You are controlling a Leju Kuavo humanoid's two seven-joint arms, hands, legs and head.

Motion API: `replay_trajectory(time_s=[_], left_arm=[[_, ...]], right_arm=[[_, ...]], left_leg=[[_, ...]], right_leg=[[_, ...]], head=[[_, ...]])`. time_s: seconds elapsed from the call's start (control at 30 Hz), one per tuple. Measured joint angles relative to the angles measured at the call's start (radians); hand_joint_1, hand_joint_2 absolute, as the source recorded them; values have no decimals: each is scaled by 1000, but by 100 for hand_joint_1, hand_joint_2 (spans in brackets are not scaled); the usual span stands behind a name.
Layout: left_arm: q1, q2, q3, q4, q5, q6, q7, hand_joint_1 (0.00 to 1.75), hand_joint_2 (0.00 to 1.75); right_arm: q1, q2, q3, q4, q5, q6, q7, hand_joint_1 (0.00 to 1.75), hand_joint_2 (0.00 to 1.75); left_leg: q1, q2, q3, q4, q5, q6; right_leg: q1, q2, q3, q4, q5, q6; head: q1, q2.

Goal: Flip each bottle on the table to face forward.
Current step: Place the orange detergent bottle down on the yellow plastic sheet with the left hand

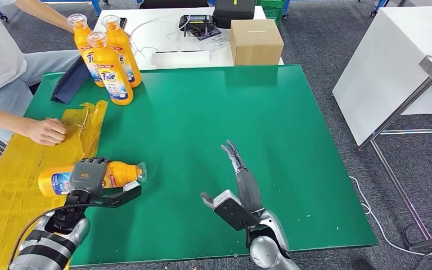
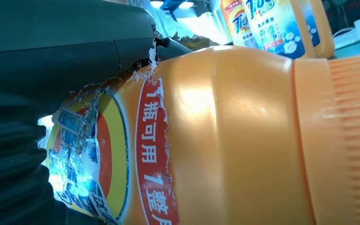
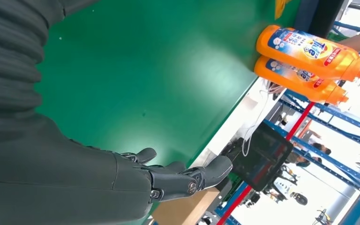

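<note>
Left hand (image 1: 89, 175) clamped on lying bottle (image 1: 118, 173), label torn up close; right hand (image 1: 233, 154) spread, empty

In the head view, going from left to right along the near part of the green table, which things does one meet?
Yellow plastic sheet → lying bottle under the left hand → bare green table → right hand, held above the table with nothing in it.

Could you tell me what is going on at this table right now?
The robot's left hand grips an orange detergent bottle lying on its side at the green table's near left. Its right hand hovers open over the table. Three more bottles stand upright at the far left, where a person's hand rests on yellow plastic sheeting.
</note>
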Motion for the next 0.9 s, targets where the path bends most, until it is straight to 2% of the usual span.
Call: replay_trajectory(time_s=[0.33,0.37,0.47,0.5,0.67,0.9], left_arm=[[-1,50,-5,-10,24,-40,-37,175,175],[-1,56,-7,-13,33,-52,-45,170,175],[-2,81,-13,-23,78,-89,-83,39,175],[-2,88,-15,-25,94,-98,-95,0,175],[-4,114,-31,-29,141,-136,-116,0,175],[-10,123,-52,-28,163,-152,-102,0,175]], right_arm=[[9,0,-12,0,2,1,0,0,175],[9,0,-12,0,3,2,0,0,175],[11,0,-17,0,5,2,0,0,175],[11,0,-18,0,5,1,0,0,175],[12,2,-19,1,4,1,0,0,175],[14,8,-19,1,-23,1,-3,0,175]], left_leg=[[0,0,0,0,0,0],[0,0,0,0,0,0],[0,0,1,0,0,0],[0,0,1,0,0,0],[0,0,1,0,0,0],[0,0,3,0,0,0]], right_leg=[[0,0,0,0,0,0],[0,0,0,0,0,0],[0,0,1,0,0,0],[0,0,1,0,0,0],[0,0,1,0,0,0],[0,0,3,0,0,0]], head=[[0,0],[0,0],[0,0],[0,0],[0,0],[0,0]])
